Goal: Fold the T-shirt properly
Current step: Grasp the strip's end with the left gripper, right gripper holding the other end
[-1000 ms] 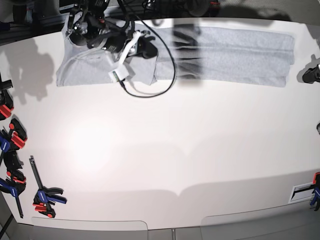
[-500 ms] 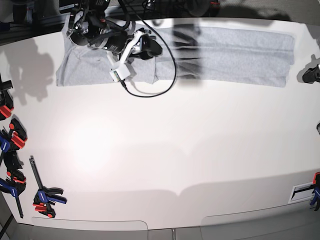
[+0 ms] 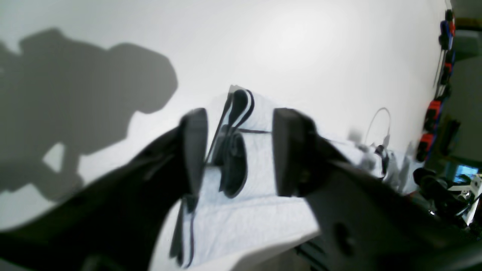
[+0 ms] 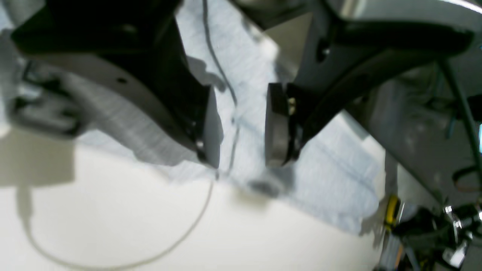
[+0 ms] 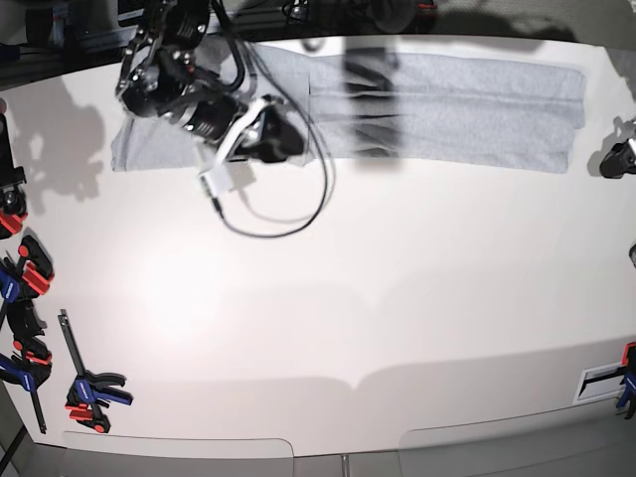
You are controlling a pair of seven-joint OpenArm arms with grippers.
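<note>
T-shirt: lengthwise fold done, lying as a long band along far edge of table. Crosswise folds outstanding, apparently. Right gripper, left gripper: both released, empty.

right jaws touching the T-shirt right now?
Apart. The right wrist view shows the right gripper open, jaws empty, with the T-shirt lying flat below and visible through the gap between them.

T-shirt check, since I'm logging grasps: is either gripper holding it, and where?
Nothing held: left gripper and right gripper are open above the T-shirt.
</note>
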